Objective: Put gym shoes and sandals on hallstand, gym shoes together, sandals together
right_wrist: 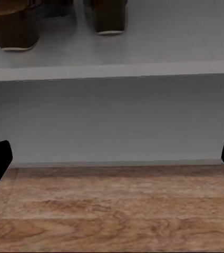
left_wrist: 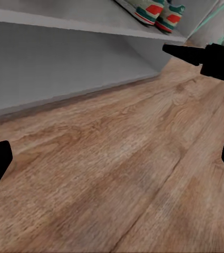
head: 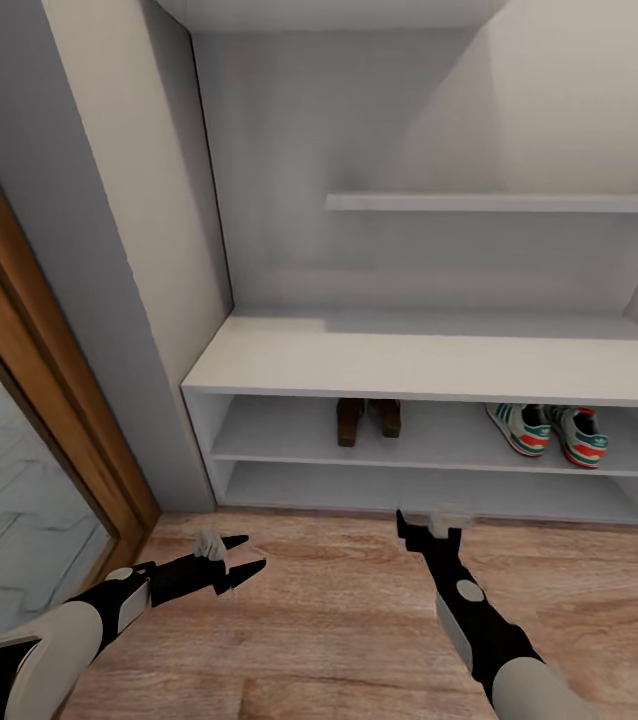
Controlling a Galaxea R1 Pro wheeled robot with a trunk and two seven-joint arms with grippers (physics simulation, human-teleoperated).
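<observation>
The pale grey hallstand point(head: 439, 362) stands straight ahead on the wood-plank corridor floor point(head: 339, 620). On its upper open shelf the two brown sandals point(head: 367, 418) sit side by side, heels toward me, also close up as sandals point(right_wrist: 17, 26). Further right on the same shelf the two white-and-green gym shoes point(head: 549, 432) rest next to each other, seen too as gym shoes point(left_wrist: 156, 10). My left gripper point(head: 249, 556) hovers low over the floor, open and empty. My right gripper point(head: 429, 520) is open and empty in front of the bottom shelf, below the sandals.
A wooden door frame point(head: 49, 400) with a glass panel point(head: 9, 510) runs along the left, beside a grey wall corner point(head: 129, 300). A staggered upper shelf point(head: 499, 202) juts out above the bench top. Bare floor lies between the arms.
</observation>
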